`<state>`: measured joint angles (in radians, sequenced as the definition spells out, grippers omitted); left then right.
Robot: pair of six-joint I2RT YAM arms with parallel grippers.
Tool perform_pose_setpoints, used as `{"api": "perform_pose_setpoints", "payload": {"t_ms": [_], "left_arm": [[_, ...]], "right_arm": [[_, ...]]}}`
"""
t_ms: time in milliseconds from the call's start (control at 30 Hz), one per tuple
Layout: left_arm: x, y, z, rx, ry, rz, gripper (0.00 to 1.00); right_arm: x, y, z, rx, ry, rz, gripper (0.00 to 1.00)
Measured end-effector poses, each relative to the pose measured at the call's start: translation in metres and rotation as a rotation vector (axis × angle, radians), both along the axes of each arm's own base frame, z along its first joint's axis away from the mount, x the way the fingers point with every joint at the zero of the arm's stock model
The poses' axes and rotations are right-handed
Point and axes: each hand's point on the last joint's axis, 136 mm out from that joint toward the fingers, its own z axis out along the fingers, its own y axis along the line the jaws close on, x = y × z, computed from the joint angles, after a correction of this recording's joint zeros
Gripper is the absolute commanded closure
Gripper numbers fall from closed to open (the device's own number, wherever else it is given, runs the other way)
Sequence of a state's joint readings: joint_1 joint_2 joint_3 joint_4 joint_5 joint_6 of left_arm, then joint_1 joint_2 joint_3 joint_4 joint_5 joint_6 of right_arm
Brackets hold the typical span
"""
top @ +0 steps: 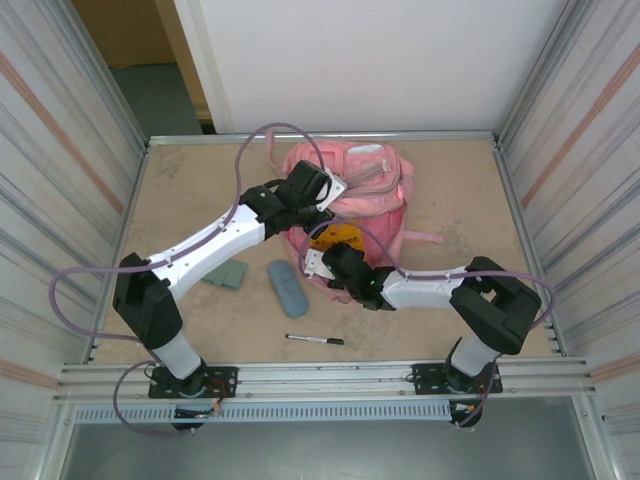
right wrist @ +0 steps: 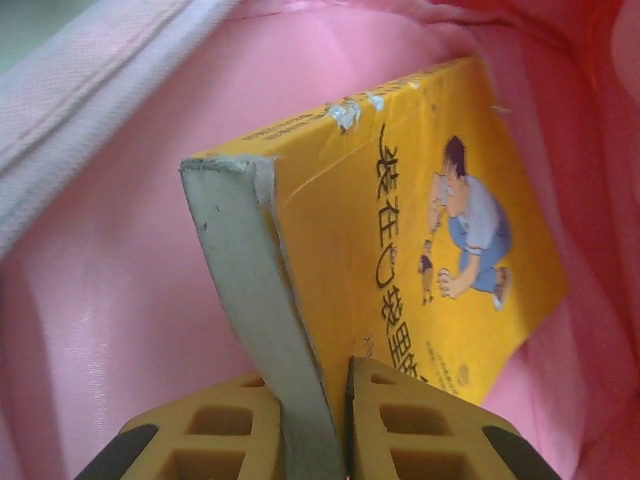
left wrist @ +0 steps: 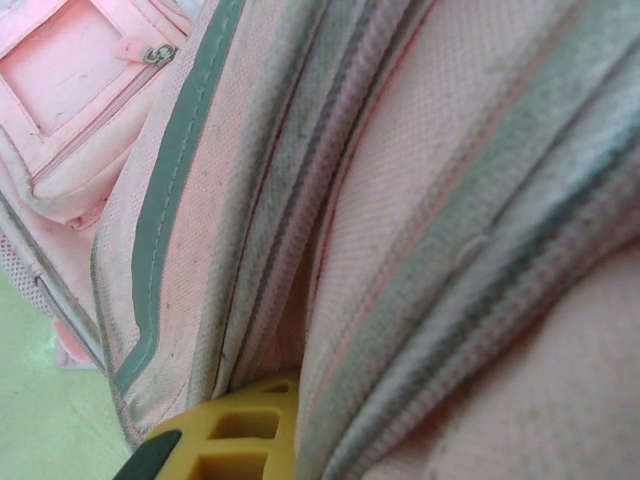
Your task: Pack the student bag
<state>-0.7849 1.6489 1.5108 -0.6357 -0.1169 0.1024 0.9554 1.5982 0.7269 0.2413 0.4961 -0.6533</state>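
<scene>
The student bag point(top: 372, 186), pink with pale pocket patches, lies at the back middle of the table, its mouth facing the arms. My left gripper point(top: 318, 196) is shut on the bag's zip edge point(left wrist: 420, 200), holding the mouth up. One yellow finger point(left wrist: 232, 432) shows, and fabric covers the other. A yellow book point(right wrist: 420, 240) with a cartoon cover is clamped by its lower edge in my right gripper point(right wrist: 340, 405). The book leans inside the bag's pink lining point(right wrist: 110, 300) and, from above, the book point(top: 337, 240) pokes into the mouth in front of the right gripper point(top: 326, 262).
A blue-grey pencil case point(top: 288, 288), a grey-green flat pouch point(top: 227, 273) and a black pen point(top: 315, 340) lie on the table in front of the bag. A pink strap point(top: 425, 237) trails right. Striped curtains close in both sides.
</scene>
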Motion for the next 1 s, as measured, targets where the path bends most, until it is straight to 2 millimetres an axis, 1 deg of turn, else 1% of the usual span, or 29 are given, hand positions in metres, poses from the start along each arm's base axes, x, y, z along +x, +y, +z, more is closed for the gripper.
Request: {"api": "perform_pose_setpoints", "payload": {"t_ms": [67,133,233,300,400,467,533,600,733,1000], "left_arm": [[-0.001,0.001,0.004,0.004,-0.012,0.001,1.0],[-0.002,0.001,0.007,0.008,-0.017,0.004,1.0],[-0.003,0.003,0.009,0.021,-0.017,0.008,1.0],[-0.006,0.003,0.008,0.033,-0.013,0.007,1.0],[-0.01,0.004,0.005,0.046,0.001,0.003,1.0],[-0.012,0.002,0.008,0.047,0.0,-0.001,1.0],[-0.012,0.002,0.012,0.042,-0.006,0.005,1.0],[-0.011,0.002,0.016,0.035,-0.011,0.013,1.0],[-0.01,0.001,0.022,0.023,-0.017,0.023,1.0],[-0.012,0.0,0.029,0.014,-0.01,0.026,1.0]], "right_arm": [[0.001,-0.001,0.006,-0.015,-0.034,0.006,0.9],[-0.001,-0.001,0.014,-0.024,-0.06,0.02,0.94],[-0.012,0.001,0.034,-0.024,-0.102,0.056,1.0],[-0.02,0.002,0.051,-0.009,-0.127,0.078,1.0],[-0.026,-0.007,0.08,0.03,-0.166,0.081,1.0],[-0.028,-0.016,0.101,0.056,-0.2,0.077,1.0],[-0.031,-0.025,0.115,0.07,-0.219,0.077,1.0],[-0.036,-0.032,0.125,0.066,-0.232,0.087,1.0],[-0.042,-0.043,0.131,0.025,-0.237,0.111,1.0],[-0.039,-0.053,0.123,-0.149,-0.272,0.141,1.0]]}}
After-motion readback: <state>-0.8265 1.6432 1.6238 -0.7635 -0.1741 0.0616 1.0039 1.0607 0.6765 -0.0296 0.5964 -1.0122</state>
